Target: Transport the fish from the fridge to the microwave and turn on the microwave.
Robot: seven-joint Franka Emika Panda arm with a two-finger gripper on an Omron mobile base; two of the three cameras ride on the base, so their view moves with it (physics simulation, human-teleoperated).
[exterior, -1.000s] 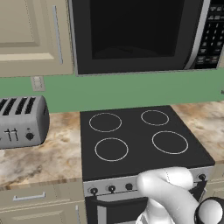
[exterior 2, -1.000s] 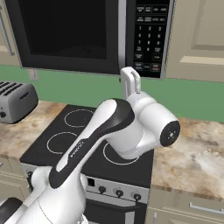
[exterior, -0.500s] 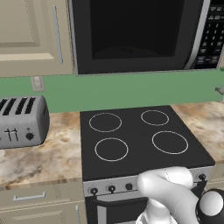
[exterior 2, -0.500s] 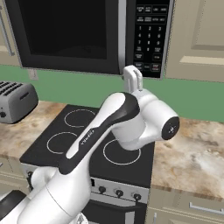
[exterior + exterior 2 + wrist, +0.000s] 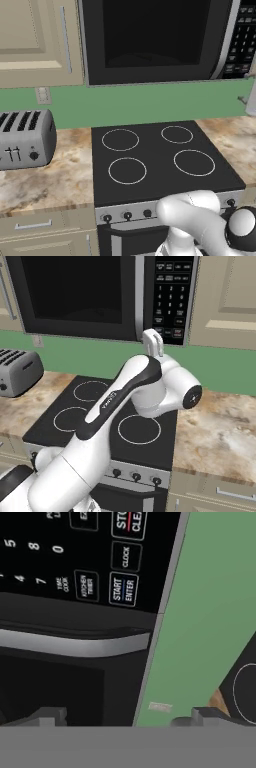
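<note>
Below the microwave keypad — hand raised, fingers spread apart, empty.

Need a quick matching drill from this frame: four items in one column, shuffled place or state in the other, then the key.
Items
1. microwave
2. toaster
3. end effector
4. stovetop

Places or states
A. on the marble counter, left of the burners
B. open, raised just under the keypad
C. mounted on the wall above the burners
D. black, with four white rings

Pairs: 1-C, 2-A, 3-B, 4-D
</note>
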